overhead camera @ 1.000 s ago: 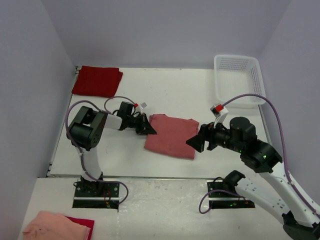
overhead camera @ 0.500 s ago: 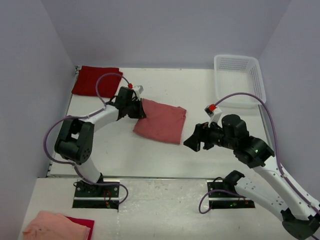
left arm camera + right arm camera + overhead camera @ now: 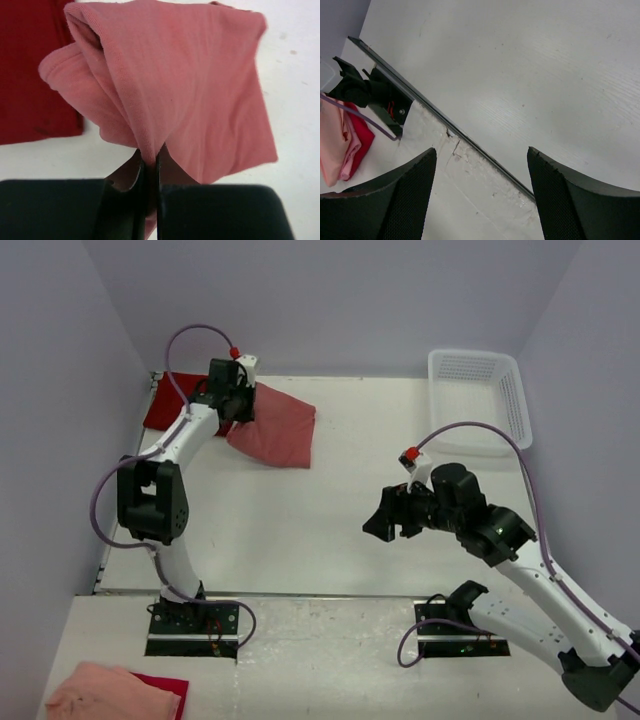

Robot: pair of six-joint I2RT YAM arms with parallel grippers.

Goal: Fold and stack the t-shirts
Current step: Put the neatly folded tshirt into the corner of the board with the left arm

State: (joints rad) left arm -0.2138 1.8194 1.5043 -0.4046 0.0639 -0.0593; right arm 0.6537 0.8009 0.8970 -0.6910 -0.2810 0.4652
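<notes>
The folded salmon t-shirt hangs near the table's far left, and my left gripper is shut on a pinched fold at its left edge. In the left wrist view the salmon t-shirt bunches up from my left gripper, its left side over the crimson t-shirt. The crimson t-shirt lies flat in the far-left corner, partly hidden by the arm and the salmon cloth. My right gripper is open over bare table right of centre, with nothing between its fingers.
A white mesh basket stands at the far right. A peach-pink cloth lies on a red piece off the table's near-left corner, also in the right wrist view. Purple walls close in three sides.
My left arm has carried the salmon t-shirt from the table's middle to the far left, onto the edge of the crimson one. My right gripper has drifted slightly left and nearer, still open.
</notes>
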